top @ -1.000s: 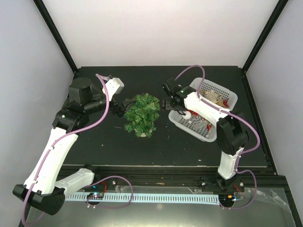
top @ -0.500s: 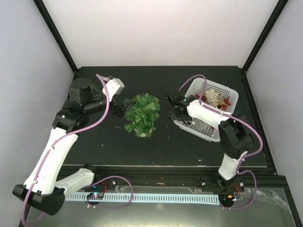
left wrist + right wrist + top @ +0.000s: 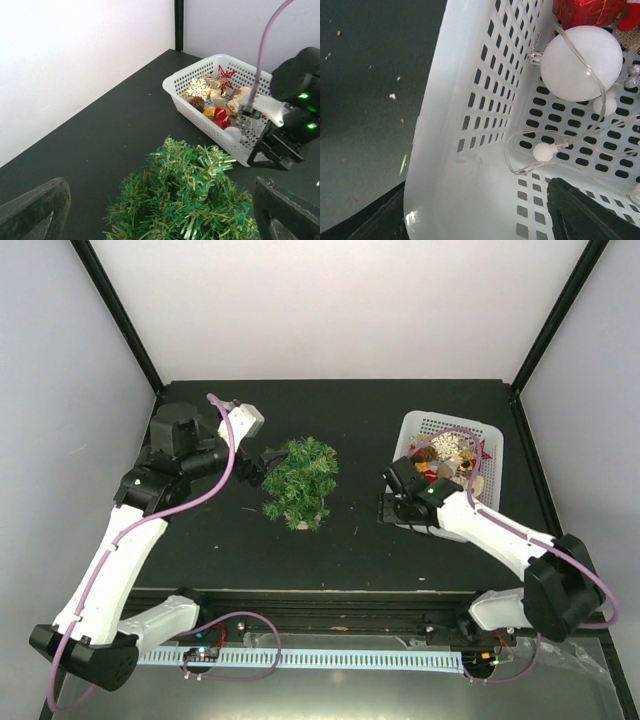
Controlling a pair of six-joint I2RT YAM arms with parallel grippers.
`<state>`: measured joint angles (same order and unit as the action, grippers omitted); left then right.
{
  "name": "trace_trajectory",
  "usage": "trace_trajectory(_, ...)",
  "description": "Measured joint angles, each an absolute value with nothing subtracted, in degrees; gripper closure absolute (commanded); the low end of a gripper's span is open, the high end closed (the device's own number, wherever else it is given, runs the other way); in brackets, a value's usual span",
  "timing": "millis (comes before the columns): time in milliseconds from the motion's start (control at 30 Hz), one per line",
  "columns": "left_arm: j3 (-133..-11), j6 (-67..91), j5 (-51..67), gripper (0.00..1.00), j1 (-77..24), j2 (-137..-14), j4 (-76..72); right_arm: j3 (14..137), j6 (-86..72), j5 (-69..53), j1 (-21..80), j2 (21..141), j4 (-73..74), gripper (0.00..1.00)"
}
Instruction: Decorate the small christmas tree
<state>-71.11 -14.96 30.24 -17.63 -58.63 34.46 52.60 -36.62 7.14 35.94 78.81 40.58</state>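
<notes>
The small christmas tree [image 3: 300,483] stands on the black table, bushy and green, with its white pot [image 3: 302,525] just showing at the near side. No ornament shows on it. My left gripper [image 3: 262,465] hovers at the tree's left side, open; in the left wrist view the tree [image 3: 185,200] fills the space between the spread fingers of that gripper [image 3: 160,215]. My right gripper [image 3: 400,510] sits at the near left corner of the white mesh basket [image 3: 490,430]. In the right wrist view it [image 3: 475,215] straddles the basket wall [image 3: 470,125], one finger outside and one inside.
The basket [image 3: 175,85] holds several ornaments [image 3: 445,455]: a white ball [image 3: 580,62] on a clear string with small white beads, red pieces, a snowflake and a pine cone. Small crumbs lie on the table left of the basket. White walls with black posts enclose the table.
My right arm has swung down and to the right, and the basket has turned and slid right with it. The right jaws have narrowed onto the basket corner. The left arm has barely moved.
</notes>
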Motion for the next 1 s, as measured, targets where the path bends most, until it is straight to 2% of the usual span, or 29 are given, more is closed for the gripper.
trace_trajectory(267,-71.1,-14.9,30.1,0.01,-17.2,-60.2,34.7,46.4,-39.2,3.8,37.3,72.8,38.5,0.29)
trace_trajectory(467,-71.1,-14.9,30.0,0.01,-16.9,-60.5,34.7,45.9,-41.8,4.6,37.6,66.1,44.7,0.1)
trace_trajectory(567,-71.1,-15.0,29.8,0.02,-16.9,-60.9,34.7,49.5,-42.4,7.7,37.6,64.7,47.9,0.08)
trace_trajectory(767,-71.1,-15.0,29.3,0.01,-16.8,-61.6,34.7,53.1,-42.0,11.9,36.1,67.4,48.7,0.09)
trace_trajectory(1000,-71.1,-14.8,28.0,0.01,-15.8,-61.6,34.7,49.2,-40.6,7.6,26.8,70.2,43.7,0.23)
